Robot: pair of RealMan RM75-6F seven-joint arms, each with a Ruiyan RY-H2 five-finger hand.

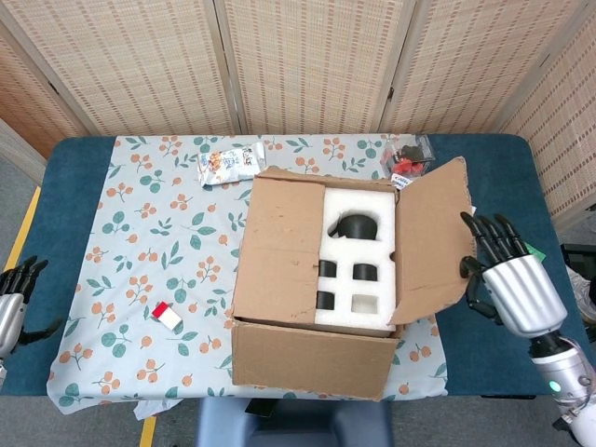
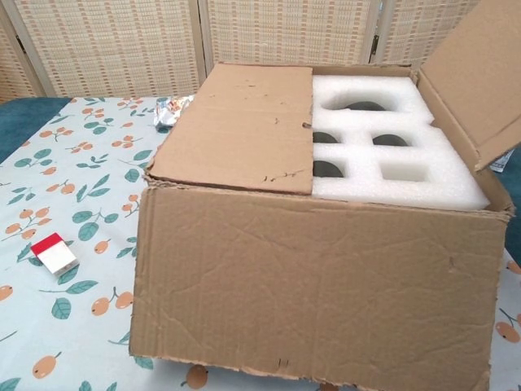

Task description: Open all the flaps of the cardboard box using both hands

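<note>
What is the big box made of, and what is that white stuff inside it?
The box looks like brown cardboard: matte, creased, with rough torn edges. The white insert looks like soft packing foam, with a fine grainy surface and cut-out holes, though the exact kind cannot be told.

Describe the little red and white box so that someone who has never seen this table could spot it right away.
Start from the big cardboard box in the middle of the leaf-patterned tablecloth. Look left of it, toward the table's near edge: the little red and white box lies there alone on the cloth. It is the only red and white block on that side; the foil snack packet lies behind the box.
</note>
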